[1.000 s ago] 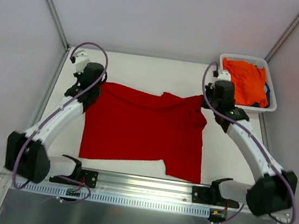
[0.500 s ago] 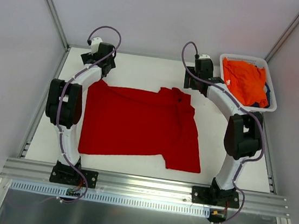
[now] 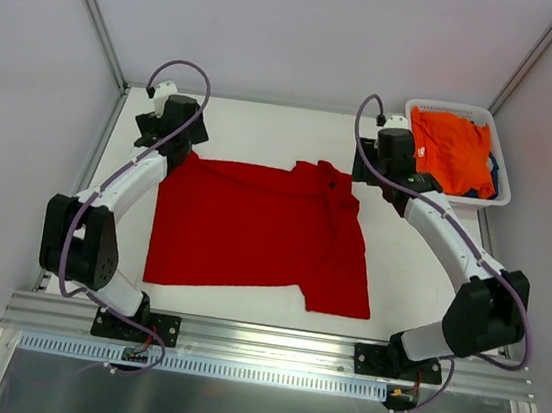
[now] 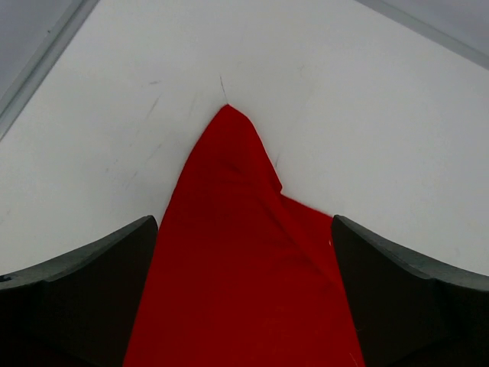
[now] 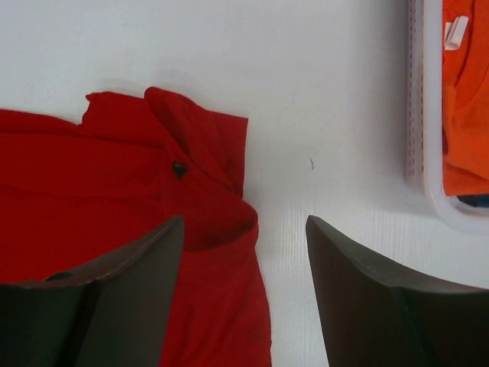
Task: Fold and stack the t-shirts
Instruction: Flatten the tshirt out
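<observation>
You have a red t-shirt [image 3: 253, 229] of soft matt cloth, lightly creased, on a smooth matt white desk [image 4: 344, 115] with faint scuffs. The orange t-shirt [image 3: 449, 147] is matt cloth too. Its basket [image 5: 416, 115] is perforated white plastic. The rail [image 3: 260, 338] is brushed metal.

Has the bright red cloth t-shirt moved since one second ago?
Yes. The bright red cloth t-shirt now lies farther from the metal rail, its far right corner drawn leftward, away from the white plastic basket.
</observation>
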